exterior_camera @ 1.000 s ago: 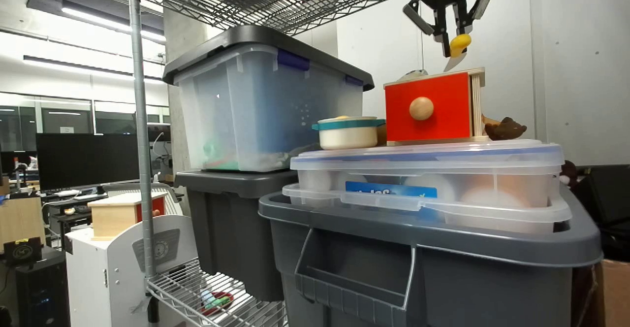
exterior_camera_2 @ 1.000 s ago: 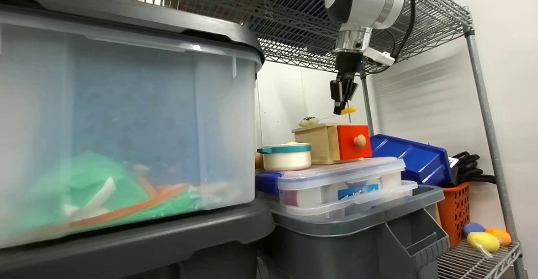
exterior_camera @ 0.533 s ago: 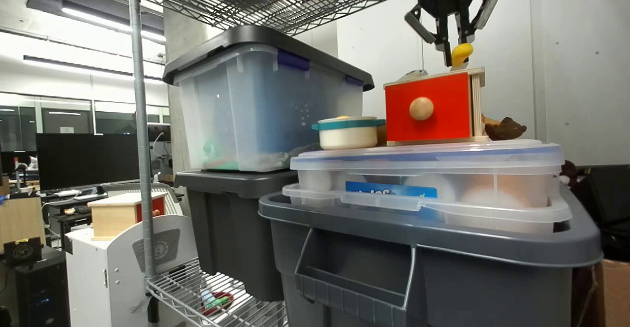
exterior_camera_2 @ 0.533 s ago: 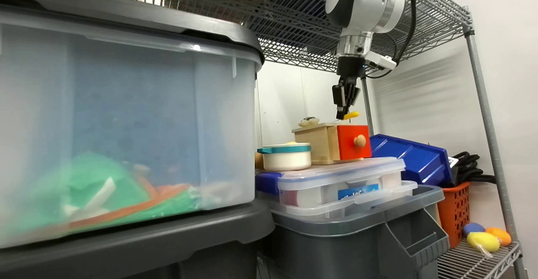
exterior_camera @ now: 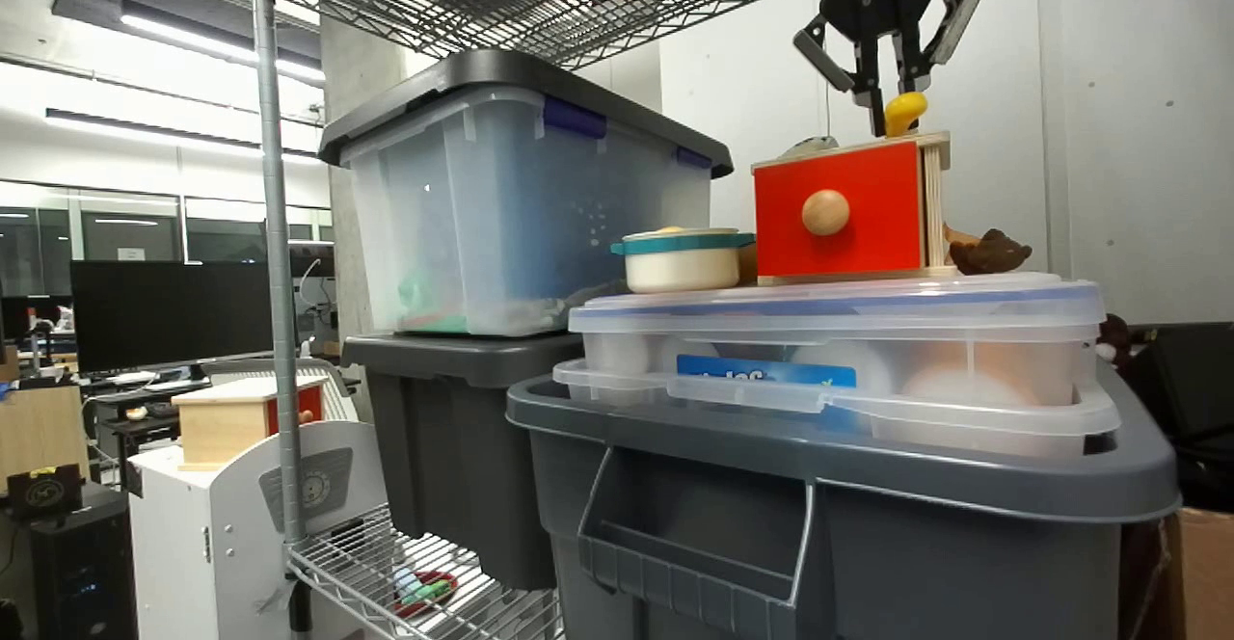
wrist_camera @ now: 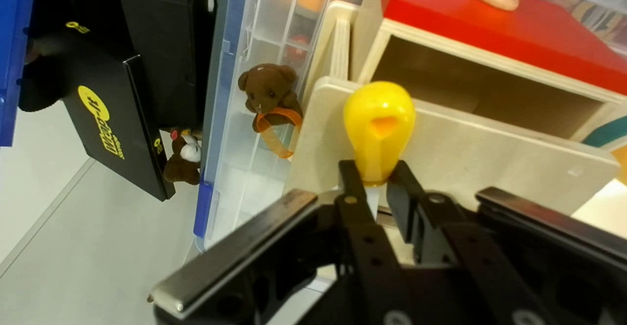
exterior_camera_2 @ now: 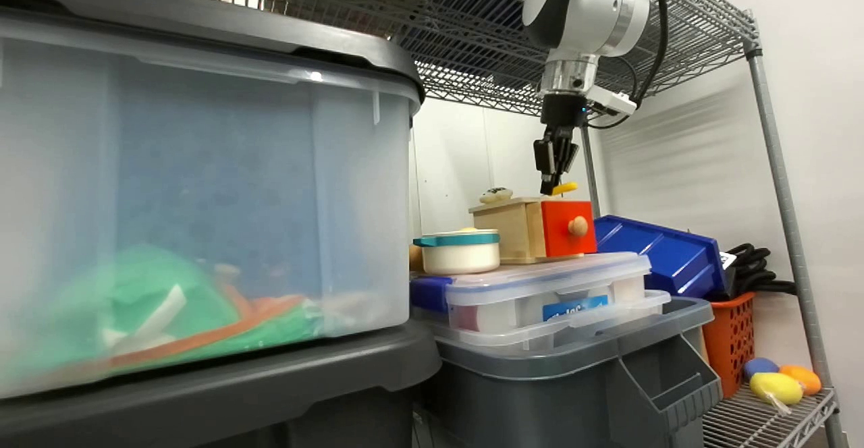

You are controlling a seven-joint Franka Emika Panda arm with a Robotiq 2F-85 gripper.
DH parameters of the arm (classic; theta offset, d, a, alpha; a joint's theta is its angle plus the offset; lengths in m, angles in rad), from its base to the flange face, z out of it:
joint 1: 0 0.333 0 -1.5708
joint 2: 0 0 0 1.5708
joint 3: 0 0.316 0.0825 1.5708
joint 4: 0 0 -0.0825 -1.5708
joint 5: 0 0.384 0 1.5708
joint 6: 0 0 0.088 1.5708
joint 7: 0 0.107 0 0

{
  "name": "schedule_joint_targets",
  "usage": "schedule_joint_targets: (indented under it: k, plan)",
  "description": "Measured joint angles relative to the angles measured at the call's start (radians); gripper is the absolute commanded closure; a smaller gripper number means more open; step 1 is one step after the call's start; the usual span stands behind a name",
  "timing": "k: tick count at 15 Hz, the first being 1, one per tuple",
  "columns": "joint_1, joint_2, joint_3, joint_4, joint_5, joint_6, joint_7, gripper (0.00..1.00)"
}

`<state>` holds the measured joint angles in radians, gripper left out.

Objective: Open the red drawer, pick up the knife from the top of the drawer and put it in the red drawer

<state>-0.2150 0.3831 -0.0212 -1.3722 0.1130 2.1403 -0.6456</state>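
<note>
My gripper (wrist_camera: 374,172) is shut on the knife (wrist_camera: 380,124), with its fingers on either side of the lower end of the yellow handle. Part of the pale blade shows between the fingers in the wrist view. In the exterior views the gripper (exterior_camera: 892,121) points down just above the pale box top, and the knife's handle (exterior_camera_2: 564,189) slants up toward the drawer's front; the blade is hidden there. The red drawer (wrist_camera: 490,29) is pulled out, its hollow inside visible behind the red front. Its round knob (exterior_camera: 825,212) faces outward.
A pot with a teal rim (exterior_camera: 682,259) stands beside the box. On the box top lies a pale rounded item (exterior_camera_2: 496,196). A brown toy bear (wrist_camera: 268,90) sits on the clear tub (exterior_camera: 839,317). A wire shelf (exterior_camera_2: 472,50) hangs overhead, near the arm.
Holding the knife, my gripper has come down toward the box top, mostly in the first half second. The blade, visible above the box earlier, no longer shows in the exterior views.
</note>
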Motion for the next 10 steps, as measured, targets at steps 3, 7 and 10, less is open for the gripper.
schedule_joint_targets:
  k: [3,7,10]
  plan:
    - [0.0,-0.012,0.002,-0.005,0.0,0.0,0.0,0.95]
    - [0.0,-0.031,0.003,-0.026,0.0,0.0,0.0,0.95]
    - [0.0,-0.039,0.003,-0.037,0.0,0.0,0.0,0.95]
